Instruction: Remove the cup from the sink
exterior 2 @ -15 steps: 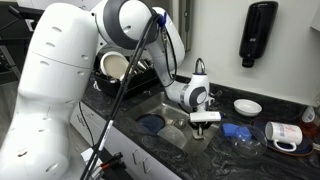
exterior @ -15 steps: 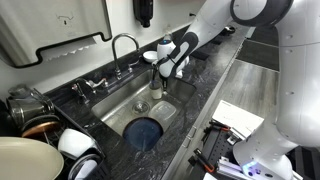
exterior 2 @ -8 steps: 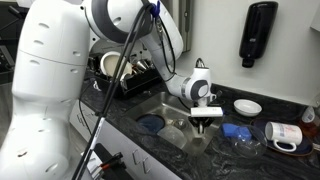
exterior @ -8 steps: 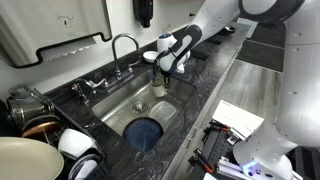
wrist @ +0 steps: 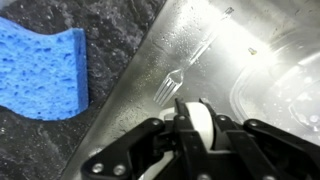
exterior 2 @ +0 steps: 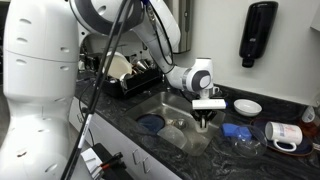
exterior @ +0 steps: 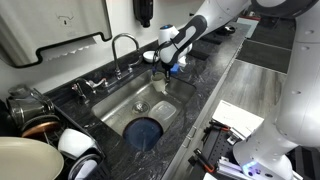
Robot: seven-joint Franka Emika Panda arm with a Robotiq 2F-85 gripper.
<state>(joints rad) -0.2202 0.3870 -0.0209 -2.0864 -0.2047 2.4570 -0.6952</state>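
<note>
My gripper [wrist: 197,150] is shut on the cup [wrist: 197,125], a small cream-white mug clamped between the black fingers. In both exterior views the gripper [exterior: 163,70] [exterior 2: 206,118] holds the cup [exterior 2: 205,124] above the right end of the stainless sink [exterior: 122,100] [exterior 2: 172,108], near the countertop edge. In the wrist view the sink's wall [wrist: 215,45] lies below the cup, with a fork [wrist: 186,68] on the steel. Most of the cup is hidden by the fingers.
A blue sponge [wrist: 40,70] [exterior 2: 232,130] lies on the dark speckled counter beside the sink. A blue plate [exterior: 146,131] sits in the basin. The chrome faucet [exterior: 125,45] stands behind. Bowls [exterior: 30,160], a dish rack [exterior 2: 130,75], another white mug [exterior 2: 285,135] and a small dish [exterior 2: 247,106] surround it.
The gripper has risen out of the basin with the cup in it and moved toward the counter at the sink's end.
</note>
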